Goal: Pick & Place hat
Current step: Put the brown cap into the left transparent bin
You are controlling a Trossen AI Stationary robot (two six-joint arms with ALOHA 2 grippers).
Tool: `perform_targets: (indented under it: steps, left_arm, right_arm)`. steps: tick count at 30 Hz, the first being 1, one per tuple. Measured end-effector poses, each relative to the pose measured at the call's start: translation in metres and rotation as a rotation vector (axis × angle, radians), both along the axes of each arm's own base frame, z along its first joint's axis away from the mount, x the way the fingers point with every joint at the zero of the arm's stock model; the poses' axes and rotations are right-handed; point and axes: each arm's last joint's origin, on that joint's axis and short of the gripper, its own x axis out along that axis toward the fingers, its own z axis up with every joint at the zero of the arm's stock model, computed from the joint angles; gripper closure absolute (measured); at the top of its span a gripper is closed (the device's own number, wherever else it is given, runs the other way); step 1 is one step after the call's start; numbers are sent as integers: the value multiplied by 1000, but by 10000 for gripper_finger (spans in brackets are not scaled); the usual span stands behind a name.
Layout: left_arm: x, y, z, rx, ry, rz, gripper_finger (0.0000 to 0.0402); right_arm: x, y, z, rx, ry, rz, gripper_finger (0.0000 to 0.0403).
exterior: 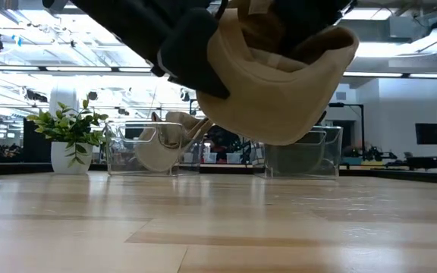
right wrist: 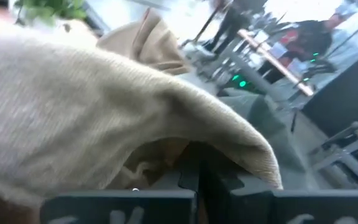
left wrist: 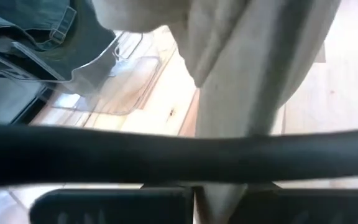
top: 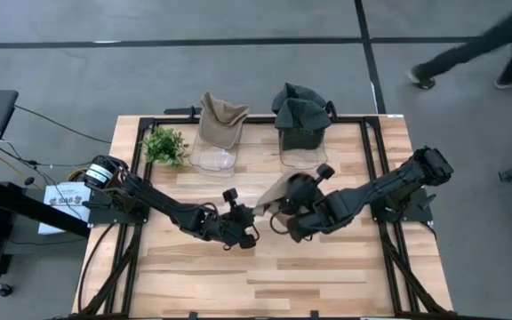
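A beige hat [top: 274, 191] hangs in the air over the middle of the table, between my two grippers. The low view shows the hat [exterior: 279, 83] well clear of the wood, its hollow side turned down. My left gripper [top: 249, 233] comes from the table's left and is shut on the hat. My right gripper [top: 279, 220] comes from the right, close beside it, also shut on the hat. At the far edge, a clear bin [top: 213, 153] holds more beige hats [top: 221, 116], and a second clear bin [top: 302, 151] holds dark green hats [top: 300, 108]. My left gripper pinches a bunched fold of the hat's cloth [left wrist: 225, 180] between its two fingers [left wrist: 117, 208]. The cloth runs on away from the fingers, and the hat is lifted clear of the table. My right gripper is shut on the hat's edge [right wrist: 166, 163], near its inner side. The hat's own cloth [right wrist: 92, 106] drapes over the fingers and hides the place of contact. The hat hangs clear of the table.
A small potted plant [top: 163, 145] stands at the far left of the table, beside the beige hats' bin. Bare wood [top: 283, 276] lies along the near half. A person [top: 469, 49] walks on the floor beyond the far right corner.
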Motion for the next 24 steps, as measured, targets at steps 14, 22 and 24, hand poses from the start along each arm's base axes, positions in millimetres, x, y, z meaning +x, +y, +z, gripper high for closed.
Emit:
perform_targets:
  steps: [14, 22, 24]
  left_arm:
    - [1, 2, 0, -30, -8, 5, 390]
    - [2, 4, 1, -47, -26, 27, 390]
    - [3, 4, 1, -50, -32, 28, 390]
  right_arm:
    - [-19, 62, 1, 5, 77, 279, 403]
    - [-18, 95, 7, 134, 106, 551, 403]
    - [-17, 90, 6, 122, 116, 520, 403]
